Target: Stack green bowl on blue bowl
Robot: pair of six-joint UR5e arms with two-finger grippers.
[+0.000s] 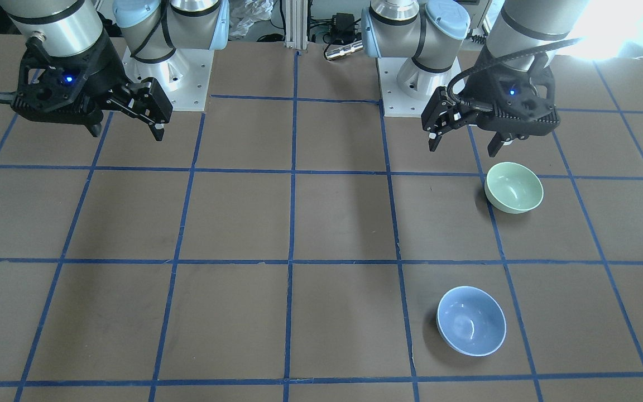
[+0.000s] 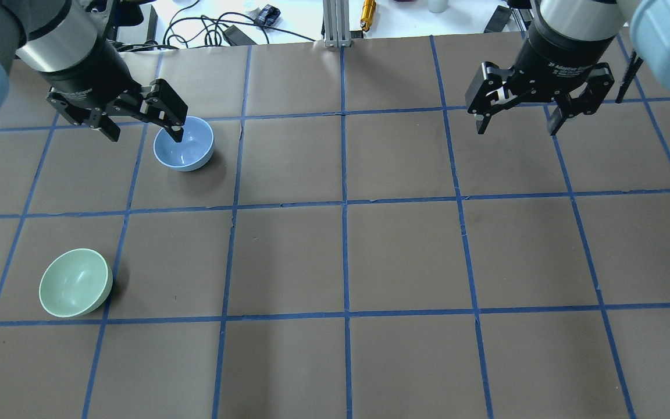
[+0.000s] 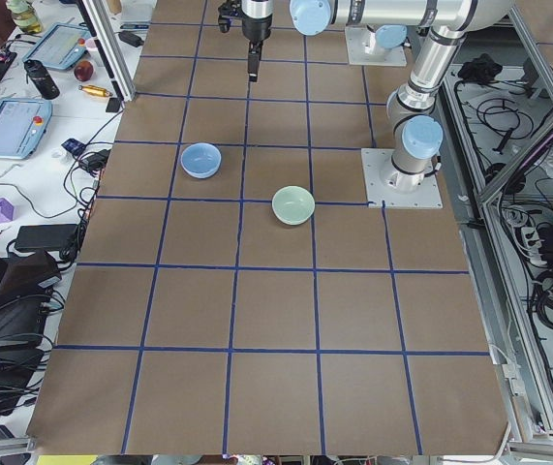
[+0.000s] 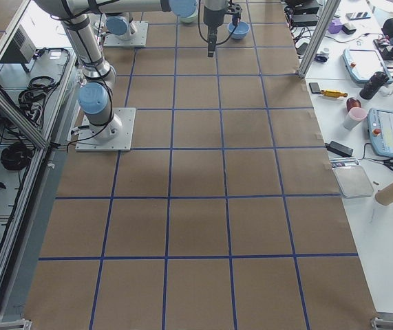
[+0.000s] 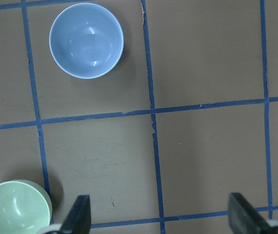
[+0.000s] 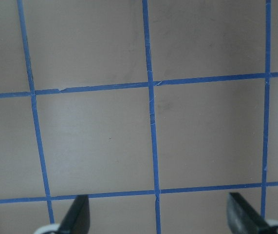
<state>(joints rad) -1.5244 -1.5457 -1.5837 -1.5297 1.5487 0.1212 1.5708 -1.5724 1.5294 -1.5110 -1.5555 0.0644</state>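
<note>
The green bowl (image 2: 75, 283) stands upright and empty on the brown table; it also shows in the front view (image 1: 514, 187) and at the lower left of the left wrist view (image 5: 16, 207). The blue bowl (image 2: 184, 144) stands upright and empty about one grid square farther out, and it also shows in the front view (image 1: 471, 320) and in the left wrist view (image 5: 86, 40). My left gripper (image 2: 137, 125) is open and empty, high above the table near both bowls. My right gripper (image 2: 515, 119) is open and empty, high over bare table on the other side.
The table (image 2: 346, 256) is brown paper with a grid of blue tape. Both arm bases (image 1: 419, 84) stand at the robot's edge. Cables and small items (image 2: 236, 29) lie beyond the far edge. Tablets and tools (image 3: 15, 121) lie on a side bench.
</note>
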